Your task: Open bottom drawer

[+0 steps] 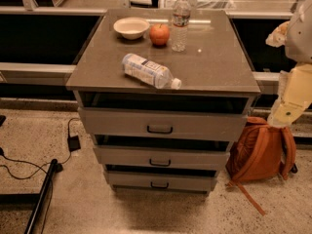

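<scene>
The grey cabinet has three stacked drawers. The bottom drawer is the lowest and narrowest front, with a small dark centre pull handle. A thin dark gap shows above its front panel. The middle drawer and the tall top drawer sit above it, each with a dark gap over it. My arm enters at the right edge. My gripper is up at the far right, well above the cabinet top, well away from the bottom drawer and touching nothing.
On the cabinet top lie a tipped water bottle, an upright bottle, an apple and a white bowl. An orange backpack leans at the cabinet's right. Cables and a dark pole lie on the floor at left.
</scene>
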### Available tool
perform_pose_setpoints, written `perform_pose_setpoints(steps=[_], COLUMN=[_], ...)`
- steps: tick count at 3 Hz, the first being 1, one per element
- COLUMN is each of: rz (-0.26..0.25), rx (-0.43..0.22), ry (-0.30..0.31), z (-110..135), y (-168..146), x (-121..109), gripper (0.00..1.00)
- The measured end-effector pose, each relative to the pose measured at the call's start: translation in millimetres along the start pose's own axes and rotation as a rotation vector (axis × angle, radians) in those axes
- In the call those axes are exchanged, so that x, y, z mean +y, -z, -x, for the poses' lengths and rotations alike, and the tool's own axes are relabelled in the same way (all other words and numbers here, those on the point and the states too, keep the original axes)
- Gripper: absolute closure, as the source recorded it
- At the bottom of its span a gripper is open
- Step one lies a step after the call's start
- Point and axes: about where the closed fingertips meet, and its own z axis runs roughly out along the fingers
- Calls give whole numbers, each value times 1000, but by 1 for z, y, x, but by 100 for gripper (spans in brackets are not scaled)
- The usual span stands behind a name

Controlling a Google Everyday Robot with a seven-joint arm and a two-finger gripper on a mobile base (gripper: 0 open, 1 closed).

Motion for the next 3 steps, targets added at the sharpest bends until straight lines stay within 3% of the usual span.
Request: perform_pose_setpoints(steps=[2, 3], rz=[-10, 48], rx=[19, -9], ry=[-14, -56], z=[-1, -22], y=[0, -47], x=[-2, 1], gripper=[0, 0])
